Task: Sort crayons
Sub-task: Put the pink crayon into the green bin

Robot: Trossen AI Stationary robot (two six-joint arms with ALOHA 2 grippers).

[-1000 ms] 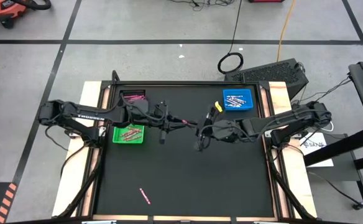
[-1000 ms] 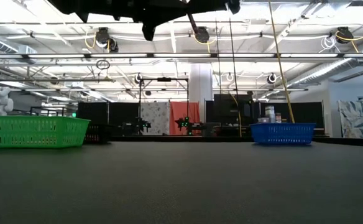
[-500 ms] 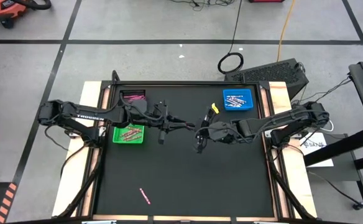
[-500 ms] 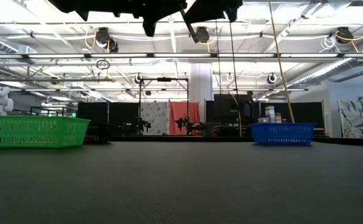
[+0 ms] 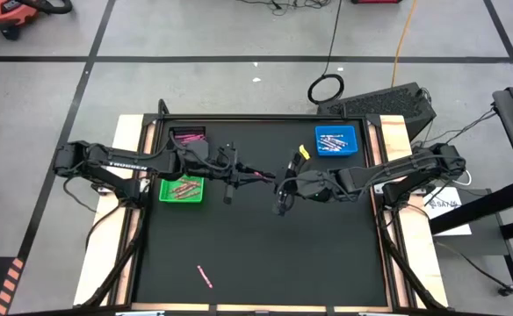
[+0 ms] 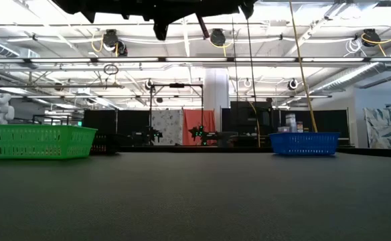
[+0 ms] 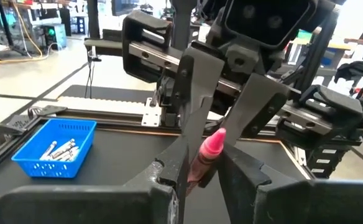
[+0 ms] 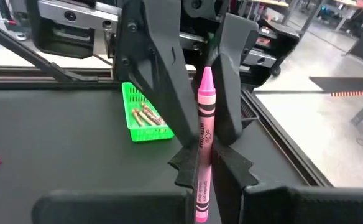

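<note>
Little has shifted over the last second: my right tool (image 5: 278, 186) has crept closer to my left tool (image 5: 237, 178), meeting mid-table above the table (image 5: 265, 254). Both are clamped on one pink crayon (image 8: 202, 144), so I judge a handover underway. Another crayon (image 5: 204, 276) lies near, left.

The crayon (image 8: 202, 140) between my matt dark plastic fingers (image 8: 149, 74) wears a paper wrapper (its bare tip looks waxy, slightly glossy). The green tray (image 8: 145, 116) and blue tray (image 7: 54, 148) seem perforated plastic; the table (image 5: 265, 246) is matt black.
</note>
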